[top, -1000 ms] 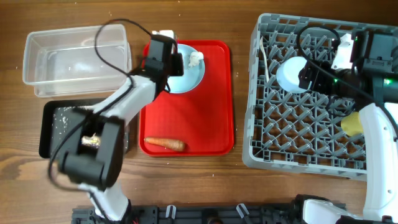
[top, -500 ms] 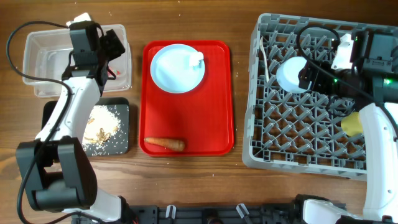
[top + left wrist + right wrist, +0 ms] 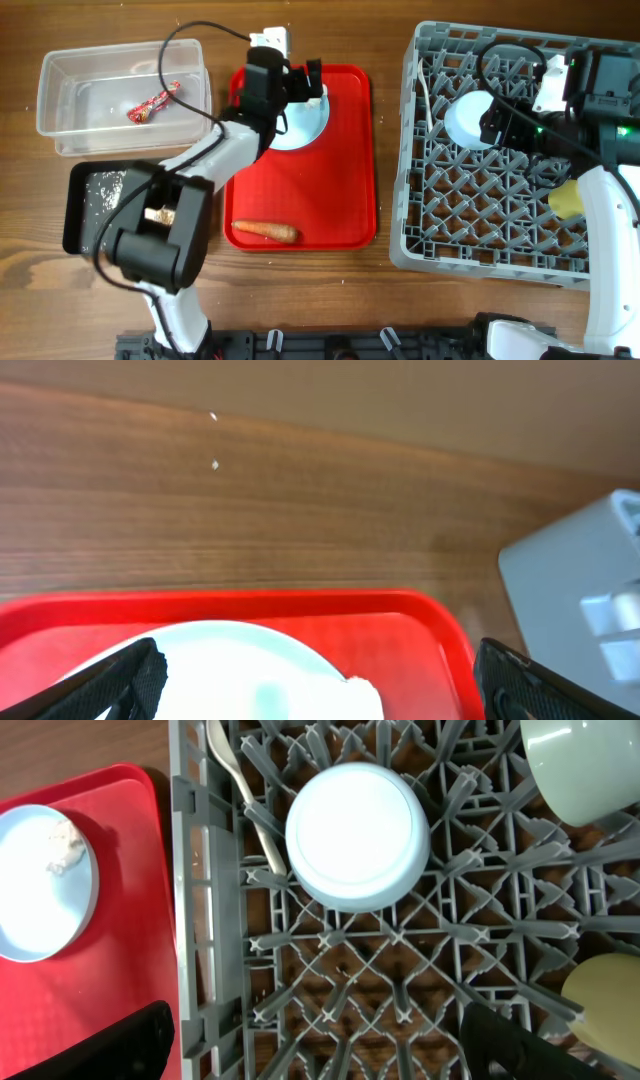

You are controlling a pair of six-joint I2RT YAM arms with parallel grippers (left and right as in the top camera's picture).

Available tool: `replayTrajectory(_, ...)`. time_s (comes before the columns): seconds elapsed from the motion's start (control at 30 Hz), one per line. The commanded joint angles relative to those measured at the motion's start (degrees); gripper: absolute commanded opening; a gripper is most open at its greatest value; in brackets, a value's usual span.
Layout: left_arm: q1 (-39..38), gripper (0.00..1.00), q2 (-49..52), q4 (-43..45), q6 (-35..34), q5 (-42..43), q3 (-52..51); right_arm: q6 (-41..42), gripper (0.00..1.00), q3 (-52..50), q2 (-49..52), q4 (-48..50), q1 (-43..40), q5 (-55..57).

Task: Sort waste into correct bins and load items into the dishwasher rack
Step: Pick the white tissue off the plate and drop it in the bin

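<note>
Waste is half sorted: wrapper (image 3: 152,102) lies in the clear tub (image 3: 48,112) at upper left, crumbs (image 3: 105,186) in the black tray (image 3: 72,218) below it. Carrot (image 3: 265,231) and white scrap (image 3: 62,850) are unsorted on the red tray (image 3: 340,190), the scrap on the unracked blue plate (image 3: 30,912). White bowl (image 3: 357,835), green bowl (image 3: 590,770) and yellow cup (image 3: 605,1005) sit in the rack (image 3: 470,232) at right. Left gripper (image 3: 315,690) hangs over the plate, right gripper (image 3: 315,1055) over the rack; both jaws are spread and empty.

We take this for a robot lab bench set up as a kitchen clean-up station. A left arm (image 3: 215,155) and a right arm (image 3: 610,230), both trailing a black cable (image 3: 200,30), rise from a black rail (image 3: 330,345) at the edge of a wood-grain table (image 3: 400,310). A rack (image 3: 470,220), red tray (image 3: 330,180), tub (image 3: 50,100) and black tray (image 3: 75,210) sit directly on it.
</note>
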Motion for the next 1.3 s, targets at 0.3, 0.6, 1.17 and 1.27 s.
replayTrajectory(0.3, -2.34, 0.99, 10.23, 4.28, -0.02, 0.22, 0.59, -1.03, 0.93, 0.07, -0.63, 0.11, -0.09, -0.96)
replayTrajectory(0.6, -3.02, 0.2, 10.6, -1.25, -0.04, 0.24, 0.59, -1.01, 0.94, 0.07, -0.63, 0.02, -0.09, -0.96)
replayTrajectory(1.17, 22.08, 0.11, -25.09, -45.22, -0.04, 0.24, 0.59, -1.01, 0.94, 0.07, 1.27, -0.13, -0.09, -2.49)
replayTrajectory(1.27, 27.61, 0.21, -23.23, -44.19, -0.02, 0.22, 0.59, -0.98, 0.93, 0.07, 1.33, -0.37, -0.09, -2.51)
